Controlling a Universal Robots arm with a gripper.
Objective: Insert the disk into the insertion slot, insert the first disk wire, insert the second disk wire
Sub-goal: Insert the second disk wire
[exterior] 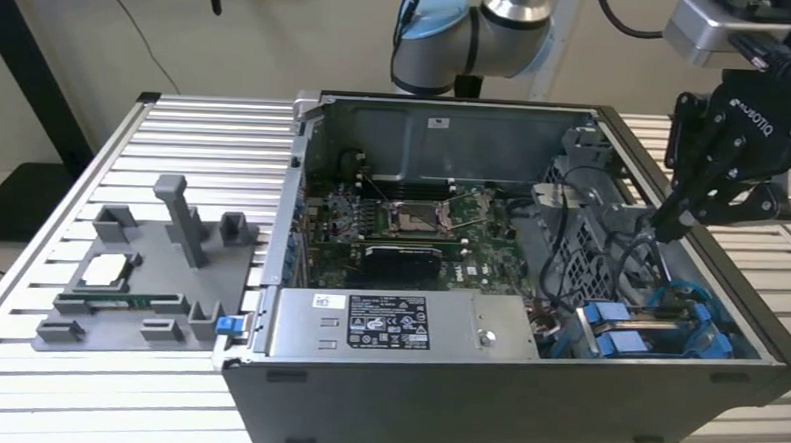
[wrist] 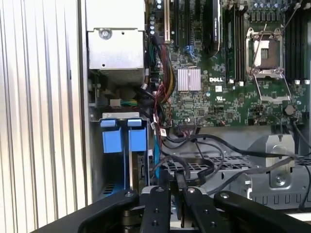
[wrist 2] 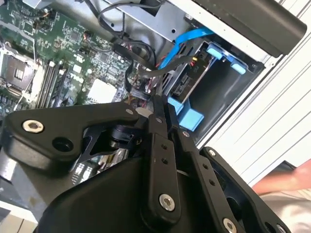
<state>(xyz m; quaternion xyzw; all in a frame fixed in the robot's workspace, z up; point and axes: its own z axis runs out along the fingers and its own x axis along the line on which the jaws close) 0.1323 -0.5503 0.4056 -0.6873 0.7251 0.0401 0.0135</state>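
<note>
My gripper (exterior: pixel 662 229) hangs over the case's right side in the exterior view, fingers pointing down and shut on a thin black disk wire (wrist: pixel 181 177). The wire (wrist 2: pixel 156 90) runs out of the fingertips (wrist 2: pixel 159 116) toward the drive bay. The disk (wrist 2: pixel 187 83) sits inside the insertion slot (exterior: pixel 711 340), its connector edge facing my gripper (wrist 2: pixel 163 109). Its blue carrier tabs (exterior: pixel 620 341) show at the mouth of the slot (wrist: pixel 95 160). In the first wrist view my gripper (wrist: pixel 177 188) is just beside the blue tabs (wrist: pixel 116 140).
A blue flat cable (wrist 2: pixel 187 41) loops over the bay. The motherboard (exterior: pixel 409 232) with its CPU socket fills the case middle, and the silver power-supply box (exterior: pixel 398 325) lies at the front. A grey fixture (exterior: pixel 153 271) stands at the exterior view's left. A person's hand (wrist 2: pixel 286 187) is near.
</note>
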